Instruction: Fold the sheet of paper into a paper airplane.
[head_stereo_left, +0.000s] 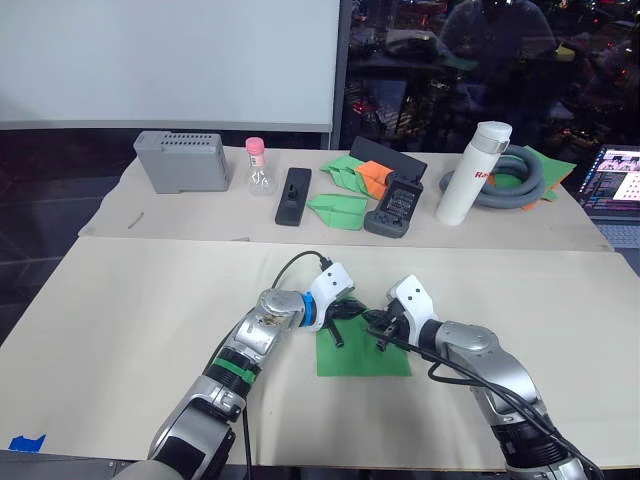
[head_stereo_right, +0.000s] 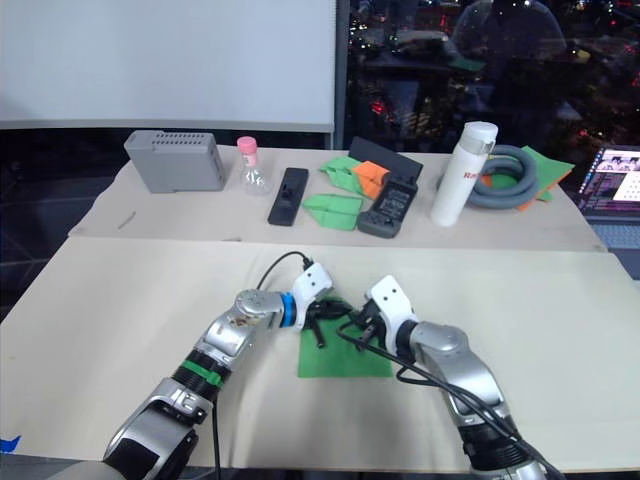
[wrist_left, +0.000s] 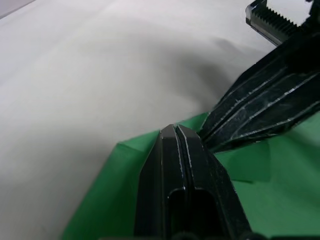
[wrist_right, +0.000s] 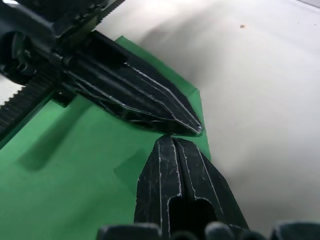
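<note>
Green paper first: your sheet of paper (head_stereo_left: 362, 352) lies flat on the beige table covering (head_stereo_left: 140, 300), directly under both grippers. Your left gripper (wrist_left: 176, 131) has its two black fingers pressed together into one wedge, tip down on the sheet close to its far edge. Your right gripper (wrist_right: 170, 140) is likewise closed, fingers flush, tip on the same far strip of paper. The two tips meet nearly nose to nose, touching or just apart; you cannot tell which from either wrist view.

Materials: the sheet is thin, matte, bright green, roughly square, with a small flap or crease raised beside the fingertips. The fingers are black ribbed plastic, tapering to blunt points, with a toothed rack showing on the opposite gripper. The covering is smooth, pale, faintly wrinkled.

Well beyond the grippers lie folded green darts (head_stereo_left: 338, 208) and an orange paper dart (head_stereo_left: 374, 174).
</note>
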